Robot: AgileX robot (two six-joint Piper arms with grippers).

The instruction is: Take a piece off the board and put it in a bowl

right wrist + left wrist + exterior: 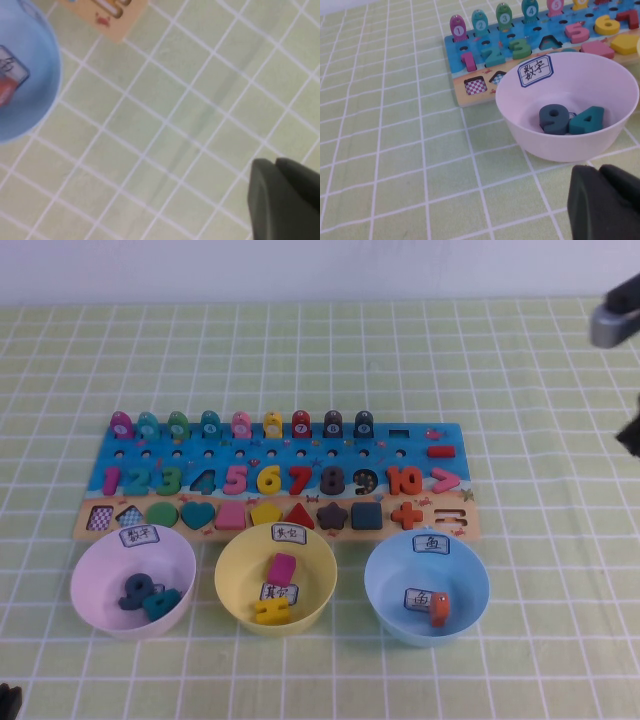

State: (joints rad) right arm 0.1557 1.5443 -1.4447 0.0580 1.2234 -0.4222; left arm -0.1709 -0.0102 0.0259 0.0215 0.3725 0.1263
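Note:
The dark brownish-purple 8, the piece (332, 480), sits in its slot in the number row of the board (420, 440), between the red 7 and the empty slot of the 9. The pale pink bowl (100, 558) stands in front of the board's left end, with a grey-blue 9 (554, 118) and a teal 4 (586, 120) in it. My left gripper (594, 171) is shut and empty, just in front of that bowl (520, 131). My right gripper (272, 162) is shut and empty, over bare cloth to the right of the board's corner (107, 20).
A yellow bowl (232, 570) with a pink and a yellow piece stands in front of the board's middle. A light blue bowl (385, 585) holding an orange piece stands at its right end. A green checked cloth covers the table.

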